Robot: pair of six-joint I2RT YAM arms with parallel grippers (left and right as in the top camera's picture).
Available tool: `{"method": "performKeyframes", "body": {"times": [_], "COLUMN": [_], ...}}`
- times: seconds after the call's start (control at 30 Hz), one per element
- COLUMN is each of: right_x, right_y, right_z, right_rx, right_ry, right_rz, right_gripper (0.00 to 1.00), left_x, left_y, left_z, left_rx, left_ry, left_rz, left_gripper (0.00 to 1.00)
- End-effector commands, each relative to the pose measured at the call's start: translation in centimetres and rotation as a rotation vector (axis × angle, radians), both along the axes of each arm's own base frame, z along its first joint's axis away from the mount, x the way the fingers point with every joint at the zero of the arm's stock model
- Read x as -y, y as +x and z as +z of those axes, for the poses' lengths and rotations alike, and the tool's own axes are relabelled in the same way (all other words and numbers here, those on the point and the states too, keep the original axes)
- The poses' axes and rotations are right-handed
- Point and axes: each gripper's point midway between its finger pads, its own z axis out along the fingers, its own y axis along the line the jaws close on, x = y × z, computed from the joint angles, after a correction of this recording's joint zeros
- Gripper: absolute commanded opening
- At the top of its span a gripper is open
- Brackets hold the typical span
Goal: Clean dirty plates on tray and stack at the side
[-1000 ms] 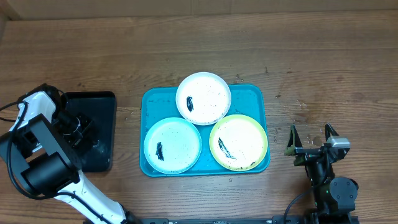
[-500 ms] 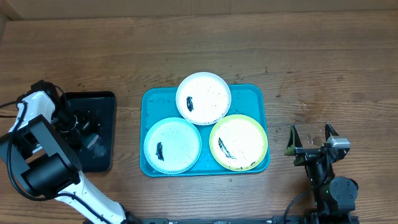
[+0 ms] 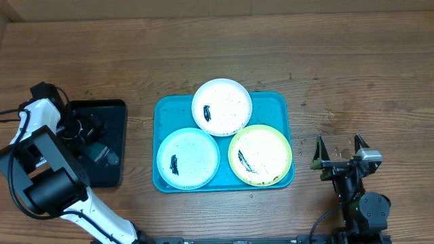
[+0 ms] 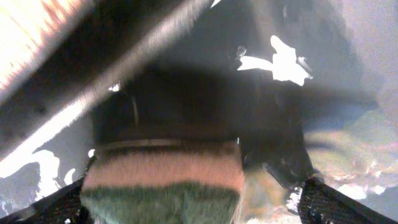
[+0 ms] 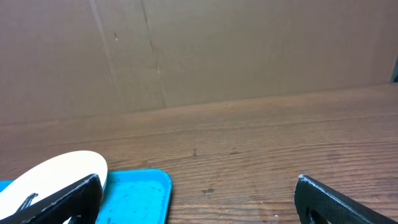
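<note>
Left gripper (image 4: 193, 204): jaws spread wider than the sponge (image 4: 163, 174) lying between them on the black tray (image 3: 112, 112); nothing clenched.
Right gripper (image 3: 338, 150) is likewise released and empty at the lower right of the overhead frame. The plates sit on the turquoise tray (image 3: 274, 102) at frame centre, rims touching, each with a dark smear: white plate (image 3: 222, 107) top, blue-rimmed plate (image 3: 188, 158) lower left, yellow-green plate (image 3: 260, 154) lower right. Judged light, stiff, slick plastic, likely to skate under scrubbing; best taken by the raised rim at a free outer edge. Only the left wrist view shows the sponge's pink and green layers, blurred. Only the overhead shows all three plates. The right wrist view catches just one pale plate edge and a tray corner.
</note>
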Motion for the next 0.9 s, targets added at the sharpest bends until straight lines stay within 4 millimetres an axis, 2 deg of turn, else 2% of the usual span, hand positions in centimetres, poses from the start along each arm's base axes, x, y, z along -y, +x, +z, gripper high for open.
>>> {"method": "performKeyframes", "body": {"times": [0.0,0.1,0.17,0.2,0.27,0.3,0.33,0.5,0.53,0.57,0.6,0.63,0.87], "right_x": [-0.2,-0.2,-0.2,-0.2,-0.2,-0.2,-0.2,-0.2,-0.2,-0.2,-0.2,-0.2,-0.2], "right_y": [0.0,0.0,0.0,0.0,0.0,0.0,0.0,0.0,0.0,0.0,0.0,0.0,0.0], "right_z": [-0.2,-0.2,-0.2,-0.2,-0.2,-0.2,-0.2,-0.2,-0.2,-0.2,-0.2,-0.2,-0.2], "right_rx": [0.005,0.005,0.005,0.005,0.005,0.005,0.005,0.005,0.005,0.005,0.005,0.005,0.005], "right_ry": [0.0,0.0,0.0,0.0,0.0,0.0,0.0,0.0,0.0,0.0,0.0,0.0,0.0], "right_rz": [0.01,0.01,0.01,0.01,0.01,0.01,0.01,0.01,0.01,0.01,0.01,0.01,0.01], "right_gripper": [1.0,1.0,1.0,1.0,1.0,1.0,1.0,1.0,1.0,1.0,1.0,1.0,1.0], "left_x": [-0.6,-0.7,-0.8,-0.8,-0.8,-0.9,-0.9,-0.8,-0.8,-0.7,-0.5,-0.3,1.7], "left_y": [-1.5,-1.3,-1.2,-1.2,-1.1,-1.1,-1.1,-1.1,-1.2,-1.3,-1.4,-1.5,-3.3], "left_z": [-2.9,-2.9,-2.9,-2.9,-2.9,-2.9,-2.9,-2.9,-2.9,-2.9,-2.9,-2.9,-2.7], "left_rx": [-0.088,-0.078,-0.075,-0.075,-0.072,-0.071,-0.07,-0.073,-0.076,-0.078,-0.081,-0.086,-0.154], "left_ry": [0.033,0.04,0.042,0.042,0.044,0.045,0.045,0.042,0.04,0.038,0.03,0.017,-0.077], "left_rz": [-0.006,-0.005,-0.005,-0.005,-0.005,-0.005,-0.005,-0.005,-0.005,-0.005,-0.006,-0.006,-0.006], "left_gripper": [0.88,0.52,0.48,0.43,0.24,0.11,0.04,0.04,0.09,0.28,0.67,1.0,1.0]}}
